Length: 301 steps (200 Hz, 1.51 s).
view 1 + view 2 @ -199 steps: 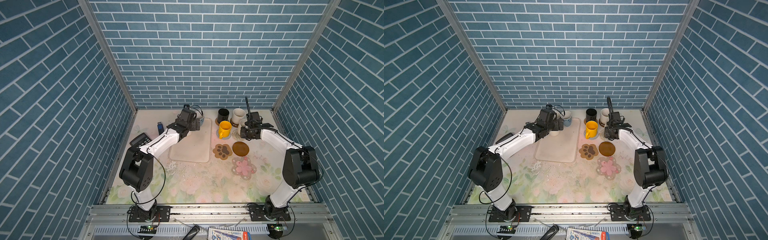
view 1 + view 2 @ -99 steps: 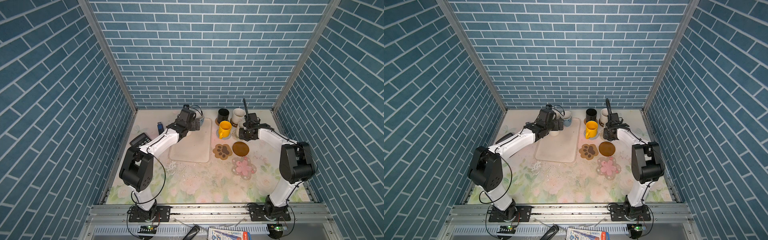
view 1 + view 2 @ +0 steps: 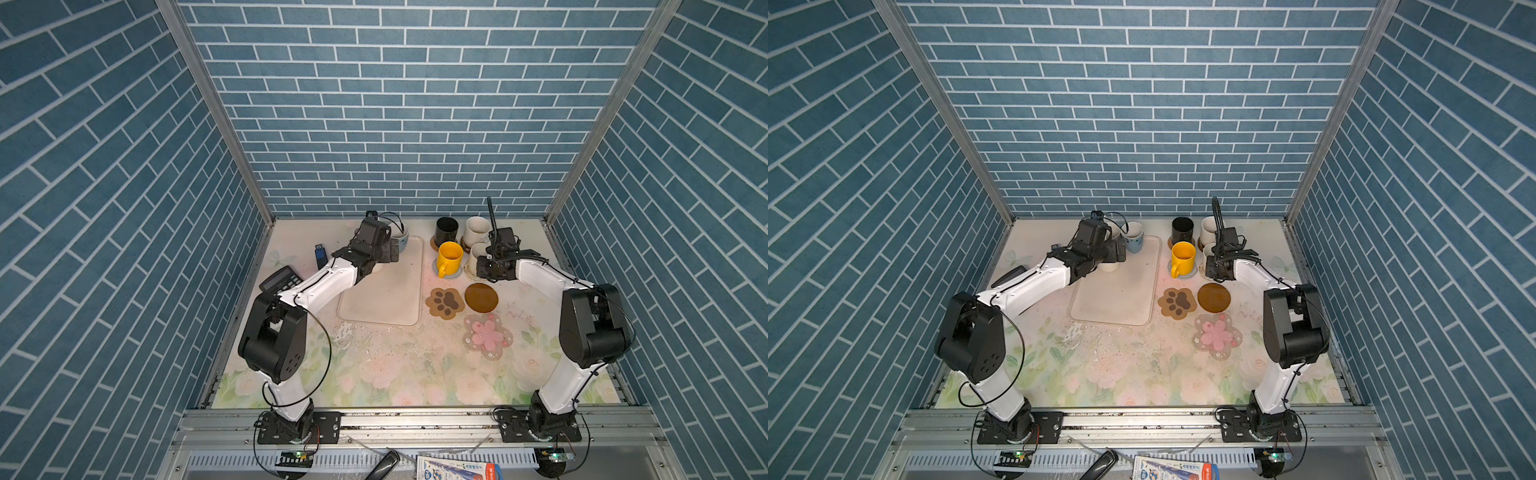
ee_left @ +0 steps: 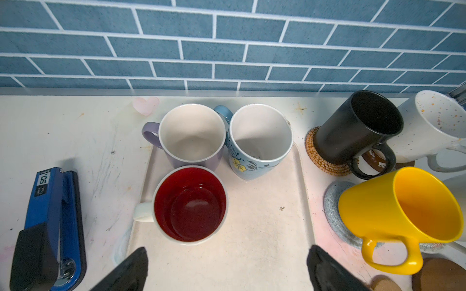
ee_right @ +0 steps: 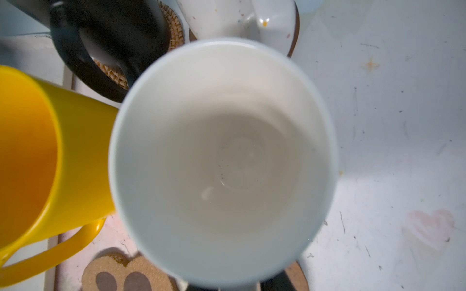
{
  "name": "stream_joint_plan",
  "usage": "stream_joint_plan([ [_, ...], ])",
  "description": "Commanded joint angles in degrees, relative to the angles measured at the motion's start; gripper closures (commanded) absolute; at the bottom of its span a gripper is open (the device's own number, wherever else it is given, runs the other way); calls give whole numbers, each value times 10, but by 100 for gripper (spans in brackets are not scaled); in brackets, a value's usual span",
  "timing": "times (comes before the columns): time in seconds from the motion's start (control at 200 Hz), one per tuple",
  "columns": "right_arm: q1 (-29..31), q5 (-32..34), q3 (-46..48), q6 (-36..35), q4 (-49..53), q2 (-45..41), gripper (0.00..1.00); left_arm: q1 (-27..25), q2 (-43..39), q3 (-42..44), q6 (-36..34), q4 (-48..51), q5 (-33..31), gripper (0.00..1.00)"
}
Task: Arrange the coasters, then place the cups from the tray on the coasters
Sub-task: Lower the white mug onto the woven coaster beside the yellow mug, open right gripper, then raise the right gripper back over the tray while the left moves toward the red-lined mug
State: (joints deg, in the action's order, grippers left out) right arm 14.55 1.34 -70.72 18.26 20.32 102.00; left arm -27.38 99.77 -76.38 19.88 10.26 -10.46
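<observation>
A: How far along is this?

B: Past halfway, I'd judge. Seven mats lie on the counter [image 3: 374, 374] to the right of the tray [image 3: 386, 291], so the arranging looks done. The black cup [image 4: 358, 128] stands on the tan mat [image 4: 325, 161]. The speckled cup [image 4: 433, 126] is on a brown disc [image 4: 370, 157] that barely shows beneath it. The yellow cup [image 4: 401, 211] is on the grey mat [image 4: 331, 209].

A: And a fourth?

B: A white cup [image 5: 222, 161] sits directly under the right gripper [image 3: 484, 266], just beside the yellow cup. In a top view the edge of a pale mat [image 3: 469, 274] shows below it, so it seems to stand on that one.

A: Is that gripper pinching it?

B: I cannot tell. The cup's blurred mouth fills the right wrist view, and the jaws are hidden in both top views.

A: What remains on the tray?

B: Three cups, bunched at its far end. The lavender cup [image 4: 193, 136] and the light blue cup [image 4: 259, 141] stand side by side. The red-inside cup [image 4: 190, 202] is just beside the lavender one, on the nearer side.

A: The left gripper?

B: The left gripper [image 4: 228, 264] is spread wide and holds nothing. It hangs over the bare tray near the red-inside cup, which looks like its next pick.

A: Are there free mats for them?

B: Yes, three, all bare and close together: the paw coaster [image 3: 444, 302], the bare disc [image 3: 481, 297] and the pink flower [image 3: 487, 336]. That leaves three cups to move and three places to put them.
</observation>
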Motion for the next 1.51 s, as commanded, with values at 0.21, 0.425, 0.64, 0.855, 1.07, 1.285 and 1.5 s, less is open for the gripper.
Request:
stream_joint_plan([
  [0.21, -1, 0, 23, 4, -5, -37, 58, 7, 0, 11, 3, -5, 5, 1],
  [0.425, 0, -13, 27, 1, 5, -80, 47, 31, -27, 26, 39, 9, 55, 1],
  [0.64, 7, -32, 57, 11, 2, -181, 43, 40, -80, 50, 84, 44, 81, 1],
  [0.855, 28, -43, 130, 21, 11, -300, 36, 40, -169, 55, 92, 135, 60, 1],
  [1.07, 41, -61, 222, 63, -2, -407, 12, 41, -245, 53, 97, 234, 54, 3],
  [1.285, 97, -61, 275, 91, -5, -461, 2, 40, -282, 42, 96, 329, 53, 6],
  [1.5, 186, -49, 296, 123, -33, -415, 3, 40, -315, 92, 103, 364, 50, 15],
])
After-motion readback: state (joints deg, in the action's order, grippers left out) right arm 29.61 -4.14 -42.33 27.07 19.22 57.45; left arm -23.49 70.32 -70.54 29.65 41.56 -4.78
